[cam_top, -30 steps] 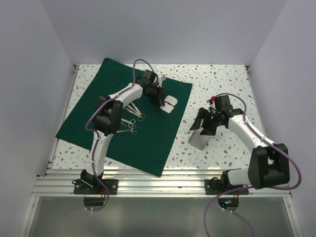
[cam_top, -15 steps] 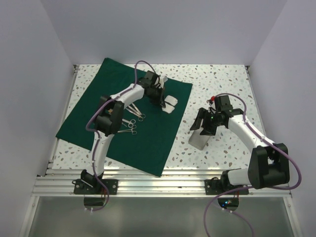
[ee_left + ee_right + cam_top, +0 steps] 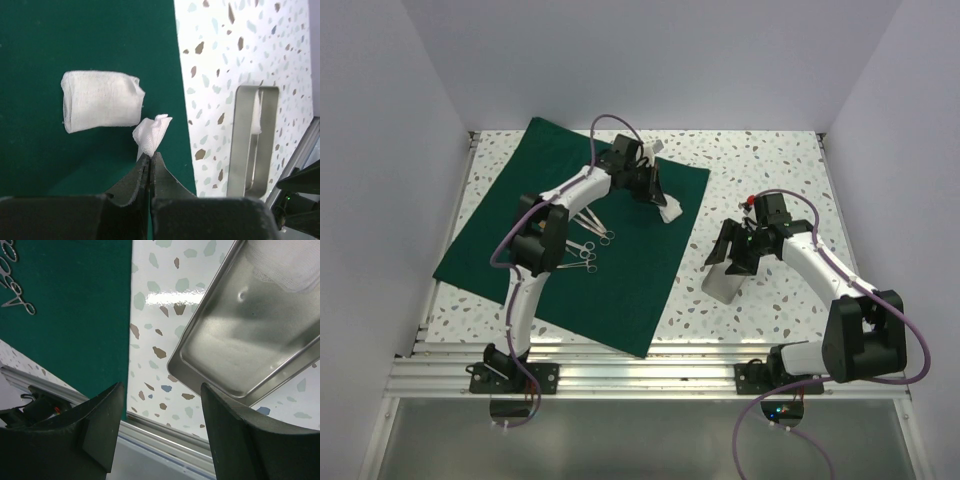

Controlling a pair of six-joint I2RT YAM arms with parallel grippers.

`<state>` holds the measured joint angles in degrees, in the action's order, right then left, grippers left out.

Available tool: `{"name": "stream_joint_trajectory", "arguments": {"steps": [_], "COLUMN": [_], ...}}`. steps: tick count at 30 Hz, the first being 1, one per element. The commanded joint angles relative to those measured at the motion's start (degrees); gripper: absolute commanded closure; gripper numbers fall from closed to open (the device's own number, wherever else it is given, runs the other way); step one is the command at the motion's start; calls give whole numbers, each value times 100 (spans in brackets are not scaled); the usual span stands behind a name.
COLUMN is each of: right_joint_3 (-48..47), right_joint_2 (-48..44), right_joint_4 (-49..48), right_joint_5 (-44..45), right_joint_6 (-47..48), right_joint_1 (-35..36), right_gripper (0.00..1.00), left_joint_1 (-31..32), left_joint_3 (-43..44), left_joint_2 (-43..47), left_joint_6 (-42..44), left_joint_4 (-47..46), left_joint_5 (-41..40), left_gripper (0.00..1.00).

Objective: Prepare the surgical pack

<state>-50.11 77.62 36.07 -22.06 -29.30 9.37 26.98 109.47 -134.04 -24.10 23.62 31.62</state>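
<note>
The left gripper (image 3: 150,156) is clamped on 1 gauze square (image 3: 152,134) above the green drape (image 3: 75,40), with a folded gauze (image 3: 100,102) at its 10 o'clock, while the right gripper (image 3: 161,390) hangs with fingers apart beside the steel tray (image 3: 240,340).

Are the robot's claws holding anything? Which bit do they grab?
The left gripper pinches a white gauze square by one crumpled edge. The right gripper is open and holds nothing.

A robotics lab cell: plain pale walls (image 3: 650,60) box in a speckled table (image 3: 770,160) edged by aluminium rails (image 3: 650,372).
</note>
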Motion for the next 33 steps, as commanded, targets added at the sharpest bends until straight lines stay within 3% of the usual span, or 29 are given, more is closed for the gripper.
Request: {"name": "stream_joint_trajectory", "arguments": {"steps": [1, 7, 11, 21, 33], "right_joint_3": [-131, -140, -166, -140, -148], "right_joint_2": [-19, -2, 16, 60, 121], "right_joint_4": [101, 128, 137, 110, 101], "right_joint_5": [-17, 9, 18, 18, 18], "right_joint_6": [65, 65, 56, 30, 47], "right_joint_1": [-14, -5, -5, -5, -14], "right_gripper": [33, 33, 33, 33, 33], "left_joint_1": [-96, -263, -272, -325, -475], "left_joint_3": [461, 522, 795, 541, 830], "left_joint_2": [98, -148, -412, -667, -1010], "left_joint_6": [-235, -789, -816, -1360, -1168], "left_joint_4": [-445, -1078, -999, -1544, -1026], "left_joint_5": [249, 521, 626, 1066, 925], "left_gripper": [100, 100, 100, 100, 100]}}
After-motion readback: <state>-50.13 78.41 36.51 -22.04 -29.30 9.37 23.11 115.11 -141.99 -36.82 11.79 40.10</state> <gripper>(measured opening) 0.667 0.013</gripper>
